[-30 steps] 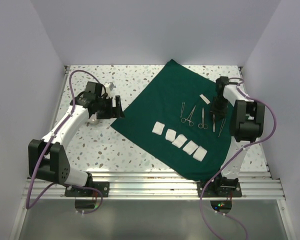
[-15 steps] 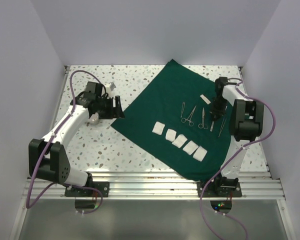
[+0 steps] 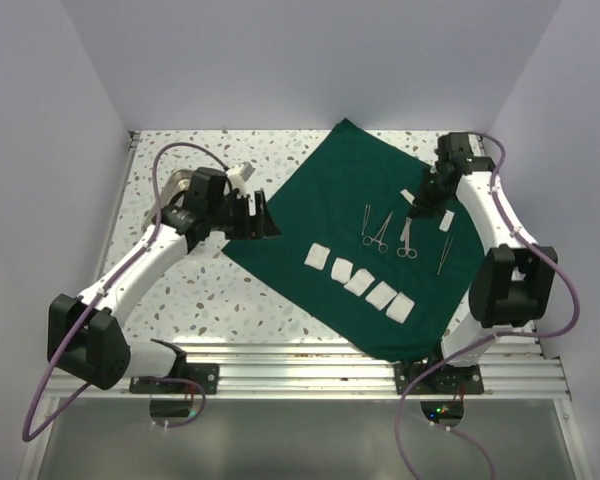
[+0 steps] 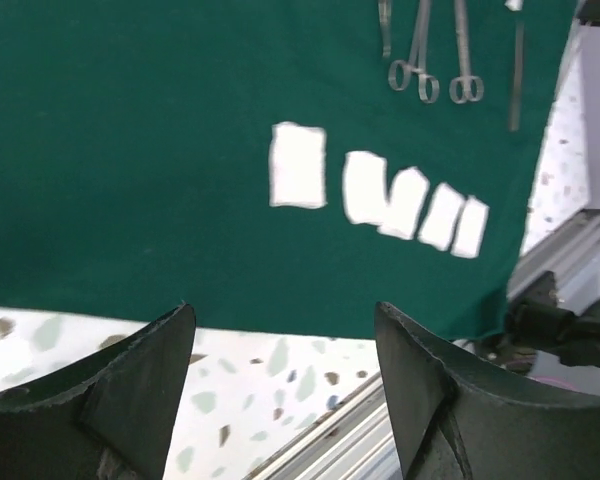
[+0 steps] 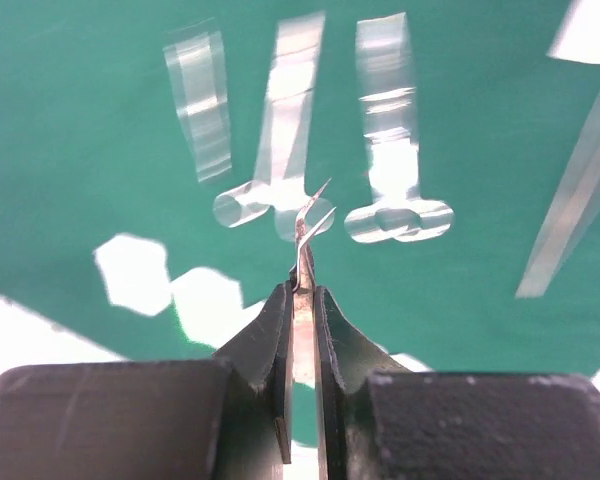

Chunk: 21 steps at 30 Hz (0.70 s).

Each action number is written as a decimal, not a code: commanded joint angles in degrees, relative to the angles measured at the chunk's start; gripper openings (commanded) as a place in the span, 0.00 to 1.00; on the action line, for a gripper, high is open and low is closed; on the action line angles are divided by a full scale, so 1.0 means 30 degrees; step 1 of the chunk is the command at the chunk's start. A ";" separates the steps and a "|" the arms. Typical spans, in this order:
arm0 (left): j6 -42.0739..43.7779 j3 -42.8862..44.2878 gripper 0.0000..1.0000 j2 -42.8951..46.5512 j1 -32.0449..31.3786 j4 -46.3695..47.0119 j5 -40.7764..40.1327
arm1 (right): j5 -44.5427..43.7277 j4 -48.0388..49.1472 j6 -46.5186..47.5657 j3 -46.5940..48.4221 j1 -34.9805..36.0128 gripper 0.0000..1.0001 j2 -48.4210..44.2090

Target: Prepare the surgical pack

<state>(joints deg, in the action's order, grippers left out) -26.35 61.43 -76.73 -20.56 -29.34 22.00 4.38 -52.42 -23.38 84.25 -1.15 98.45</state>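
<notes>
— Where is the surgical pack (image 3: pixel 330 190)?

— It lies spread open as one wide dark green sheet on the speckled table (image 3: pixel 180 290). It is turned like a diamond, with its near corner reaching toward the rail (image 3: pixel 280 352) at the table's near edge.

— What is lying on it?

— Five white gauze squares (image 3: pixel 358 283) sit in one slanting row, and some of them overlap. Beyond the row, four metal instruments (image 5: pixel 388 120) lie side by side. Two show ring handles plainly, and the one at the right end is thin and straight. One small white slip (image 3: pixel 408 195) lies near their far ends.

— And the two arms?

— The right gripper (image 5: pixel 302 295) hangs above the instruments with its jaws clenched on a fifth piece. This thin tool (image 5: pixel 302 330) has a forked, bent tip, and it is lifted clear of the cloth.

— Is the other one holding anything?

— No. The left gripper (image 4: pixel 282 315) hovers at the sheet's left edge with its jaws spread wide and nothing between them. From its own camera, the cloth's border and all five squares lie ahead of its fingers (image 4: pixel 130 390).
</notes>
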 commanded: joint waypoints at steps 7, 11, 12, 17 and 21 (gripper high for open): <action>-0.4485 0.0412 0.66 -0.0670 -0.2199 0.3803 0.0197 | 0.5953 0.4377 -0.4656 -0.2565 0.8077 0.00 -0.3316; -0.5132 0.0676 0.60 -0.1347 -0.2930 0.3805 0.0138 | 0.5892 0.4233 -0.4864 -0.2565 0.9375 0.00 -0.3257; -0.5249 0.0647 0.59 -0.1435 -0.3049 0.3862 0.0138 | 0.5980 0.4319 -0.4980 -0.2652 0.9493 0.00 -0.3258; -0.6389 0.0033 0.60 -0.1494 -0.4569 0.5088 0.0254 | 0.6099 0.4643 -0.5977 -0.2653 1.0430 0.00 -0.3404; -0.6861 -0.0086 0.61 -0.1669 -0.5510 0.5591 -0.0067 | 0.6009 0.4672 -0.6328 -0.2624 1.0812 0.00 -0.3288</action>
<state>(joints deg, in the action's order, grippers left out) -44.34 61.28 -81.58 -35.57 -17.02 22.22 20.78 -40.27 -39.99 76.09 30.39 90.63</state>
